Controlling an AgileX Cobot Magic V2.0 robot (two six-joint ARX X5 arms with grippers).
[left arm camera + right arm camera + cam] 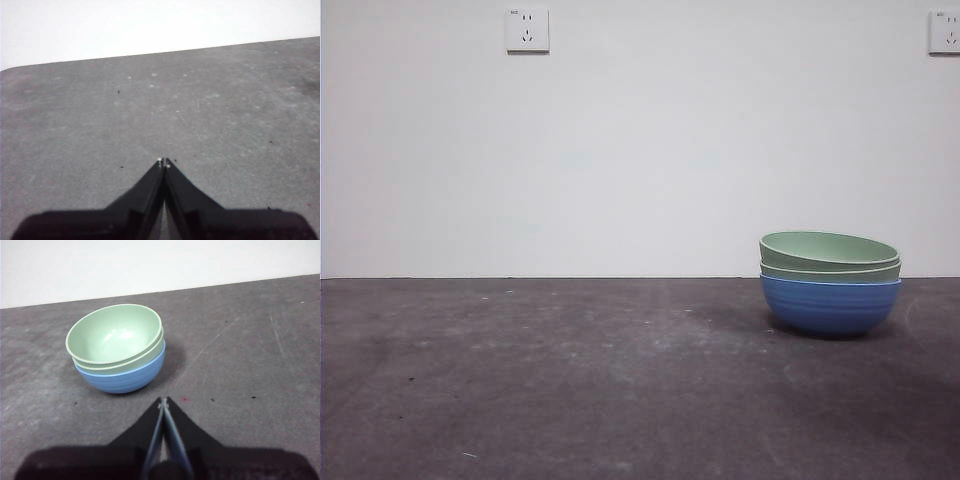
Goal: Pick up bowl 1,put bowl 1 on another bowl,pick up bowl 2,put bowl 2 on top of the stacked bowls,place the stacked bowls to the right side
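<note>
Just beyond right gripper (163, 401) closed jaws, stacked bowls (117, 347), untouched

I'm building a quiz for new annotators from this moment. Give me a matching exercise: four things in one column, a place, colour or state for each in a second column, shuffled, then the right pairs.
Things:
1. blue bowl
2. top green bowl
3. right gripper
4. wall socket

Descriptions:
A. white, high on the wall
B. jaws shut, close to the stack, holding nothing
C. at the bottom of the stack, standing on the table
D. uppermost, tilted slightly, empty inside

Pairs: 1-C, 2-D, 3-B, 4-A
</note>
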